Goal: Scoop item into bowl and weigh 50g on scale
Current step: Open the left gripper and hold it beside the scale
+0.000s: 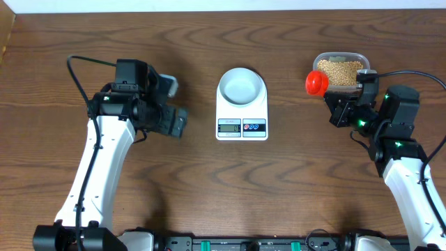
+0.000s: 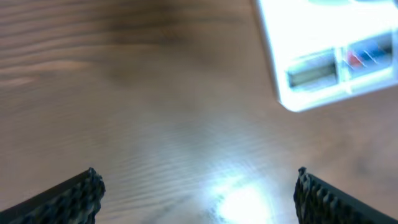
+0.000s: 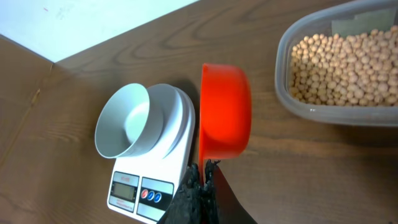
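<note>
The white bowl (image 1: pixel 241 86) sits empty on the white scale (image 1: pixel 242 125) at the table's middle; both show in the right wrist view, bowl (image 3: pixel 127 122) and scale (image 3: pixel 144 193). Tan beans (image 1: pixel 340 72) fill a clear plastic container (image 1: pixel 357 58) at the far right, also in the right wrist view (image 3: pixel 345 68). My right gripper (image 3: pixel 205 177) is shut on the handle of an orange-red scoop (image 3: pixel 225 111), held on edge just left of the container (image 1: pixel 317 81). My left gripper (image 2: pixel 196 186) is open and empty over bare table left of the scale (image 2: pixel 329 56).
The table is dark wood (image 1: pixel 209 188). A pale strip runs along the far edge (image 1: pixel 209 5). My left arm (image 1: pixel 104 160) reaches in from the front left, my right arm (image 1: pixel 411 181) from the front right.
</note>
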Tool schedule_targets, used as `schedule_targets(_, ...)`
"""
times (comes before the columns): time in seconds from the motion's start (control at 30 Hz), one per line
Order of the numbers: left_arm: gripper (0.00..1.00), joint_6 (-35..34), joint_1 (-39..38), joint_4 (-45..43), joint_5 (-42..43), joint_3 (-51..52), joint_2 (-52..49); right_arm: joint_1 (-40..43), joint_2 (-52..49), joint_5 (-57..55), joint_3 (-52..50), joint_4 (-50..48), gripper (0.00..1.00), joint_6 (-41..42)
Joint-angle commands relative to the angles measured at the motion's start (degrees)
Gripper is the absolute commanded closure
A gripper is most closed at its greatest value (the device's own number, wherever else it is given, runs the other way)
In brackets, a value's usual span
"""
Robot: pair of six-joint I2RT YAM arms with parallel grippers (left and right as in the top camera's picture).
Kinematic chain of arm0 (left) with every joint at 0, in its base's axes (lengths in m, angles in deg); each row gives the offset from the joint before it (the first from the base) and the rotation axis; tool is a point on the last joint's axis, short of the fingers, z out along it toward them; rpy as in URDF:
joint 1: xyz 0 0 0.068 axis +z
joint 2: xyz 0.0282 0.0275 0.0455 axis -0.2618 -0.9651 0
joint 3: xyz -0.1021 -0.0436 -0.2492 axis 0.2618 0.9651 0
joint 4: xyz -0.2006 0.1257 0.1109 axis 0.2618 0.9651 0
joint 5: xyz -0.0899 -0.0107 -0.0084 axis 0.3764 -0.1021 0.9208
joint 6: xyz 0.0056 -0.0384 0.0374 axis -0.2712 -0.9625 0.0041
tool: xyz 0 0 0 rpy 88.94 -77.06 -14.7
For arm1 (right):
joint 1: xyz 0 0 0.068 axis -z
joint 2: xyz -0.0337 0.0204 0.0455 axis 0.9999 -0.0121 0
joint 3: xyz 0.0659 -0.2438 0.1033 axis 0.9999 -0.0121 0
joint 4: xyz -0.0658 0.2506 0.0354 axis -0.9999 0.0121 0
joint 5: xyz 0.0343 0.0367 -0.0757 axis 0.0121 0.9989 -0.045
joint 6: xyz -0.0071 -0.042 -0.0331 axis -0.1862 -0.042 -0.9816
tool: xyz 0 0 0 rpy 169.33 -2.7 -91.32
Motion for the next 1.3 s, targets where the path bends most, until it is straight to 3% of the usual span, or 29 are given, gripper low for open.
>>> schedule_targets(0.0,0.0,16.0,0.2,0.7,17.2,0.5,1.4,0.3,-0.2,0.0,1.0,-0.3,0.99,-2.3)
schedule_targets(0.13,0.0,20.1,0.2,0.7,23.2,0.5,3.2,0.3,-0.2,0.0,1.0,-0.3,0.99,-0.7)
schedule_targets(0.4,0.0,20.3,-1.3,1.9,13.4,0.5,6.4,0.3,-0.2,0.0,1.0,-1.6,0.99,-0.7)
schedule_targets(0.67,0.0,17.7,-3.6,0.4,11.3,0.5,5.8,0.3,-0.2,0.0,1.0,-3.1,0.99,-0.6)
schedule_targets(1.1,0.0,17.3,-6.3,-4.6,12.1,0.5,5.8,0.3,-0.2,0.0,1.0,-3.1,0.99,-0.6)
schedule_targets(1.27,0.0,17.3,-6.7,-4.8,18.7,0.5,5.8,0.3,-0.2,0.0,1.0,-3.1,0.99,-0.6)
